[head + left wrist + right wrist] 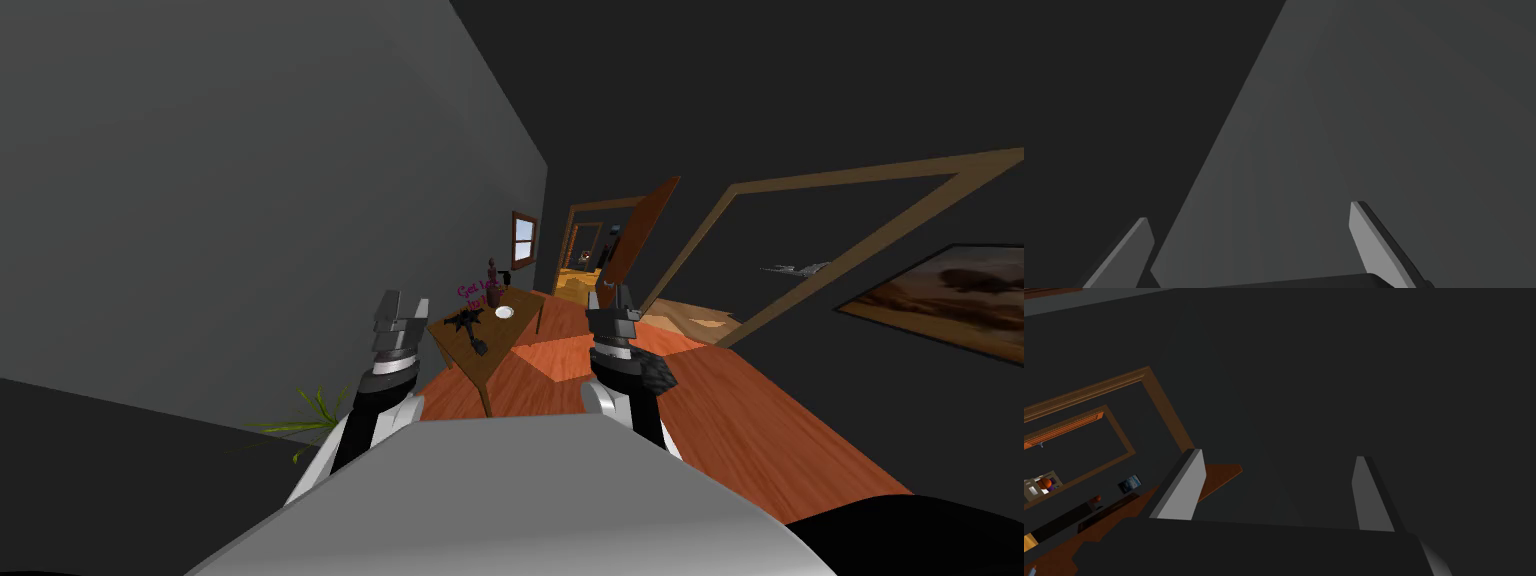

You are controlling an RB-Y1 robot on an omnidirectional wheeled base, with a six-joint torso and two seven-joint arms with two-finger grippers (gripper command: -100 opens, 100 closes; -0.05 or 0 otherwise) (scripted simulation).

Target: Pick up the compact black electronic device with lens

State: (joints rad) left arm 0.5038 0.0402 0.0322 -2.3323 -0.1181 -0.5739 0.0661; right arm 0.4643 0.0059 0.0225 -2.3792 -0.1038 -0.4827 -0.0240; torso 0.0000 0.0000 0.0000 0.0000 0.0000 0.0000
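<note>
My left gripper [398,303] and right gripper [612,296] hang raised, fingers spread wide, empty. The black device [467,320] sits towards the table's [500,335] near edge, with open floor [760,420] to the right.

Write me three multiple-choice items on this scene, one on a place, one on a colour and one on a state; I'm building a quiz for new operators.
1. Where does the small white dish stand?
A. On the wooden table
B. On a windowsill
C. On a chair

2. What colour is the floor?
A. Grey
B. Reddish-brown wood
C. Green

3. How do the left gripper and the right gripper stand?
A. Both shut
B. Both open, holding nothing
C. Left shut on the dish

Answers:
1. A, as the head view shows the dish on the tabletop ahead.
2. B, as the boards beside the table are reddish-brown.
3. B, as each wrist view shows its two fingers wide apart with nothing between them.
</note>
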